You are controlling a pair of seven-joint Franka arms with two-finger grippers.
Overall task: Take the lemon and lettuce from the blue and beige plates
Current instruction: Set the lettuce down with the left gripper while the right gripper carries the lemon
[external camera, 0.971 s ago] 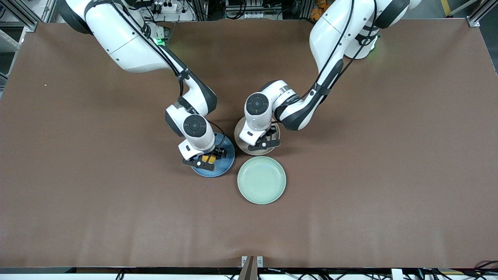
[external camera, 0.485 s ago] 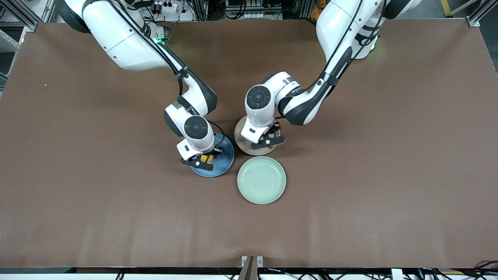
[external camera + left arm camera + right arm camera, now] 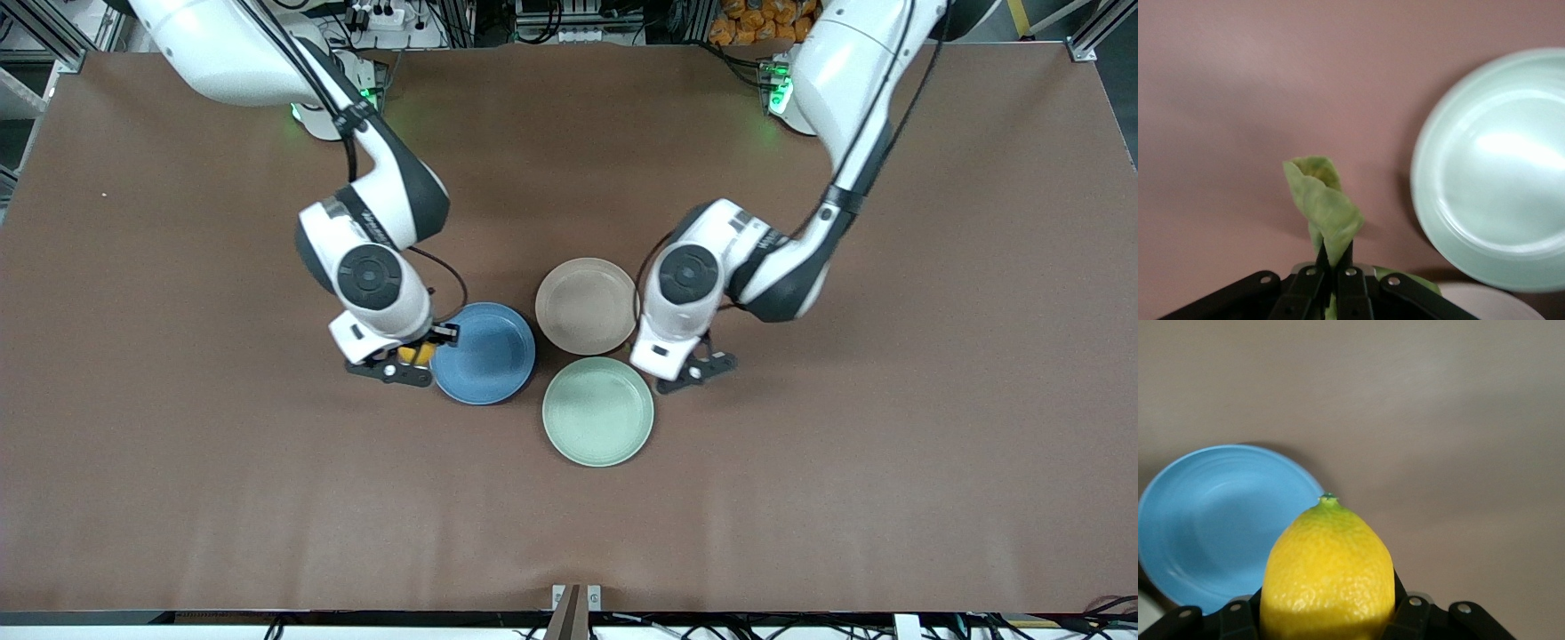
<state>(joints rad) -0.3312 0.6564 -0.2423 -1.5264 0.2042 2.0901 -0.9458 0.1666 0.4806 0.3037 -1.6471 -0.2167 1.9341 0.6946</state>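
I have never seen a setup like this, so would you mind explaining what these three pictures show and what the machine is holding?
Two white robot arms work at a brown table. The wide picture looks down from a high camera facing them; the other two come from cameras on each wrist. Three bare plates lie close together: a blue plate, a beige plate and a green plate. The right hand, over the table beside the blue plate, grips the lemon. The left hand, over the table beside the green plate, pinches the lettuce.

There were three plates: one blue plate (image 3: 484, 353), one beige plate (image 3: 586, 305), one mint-green plate (image 3: 597, 412); one lemon (image 3: 1328, 580); one lettuce piece (image 3: 1323, 210).
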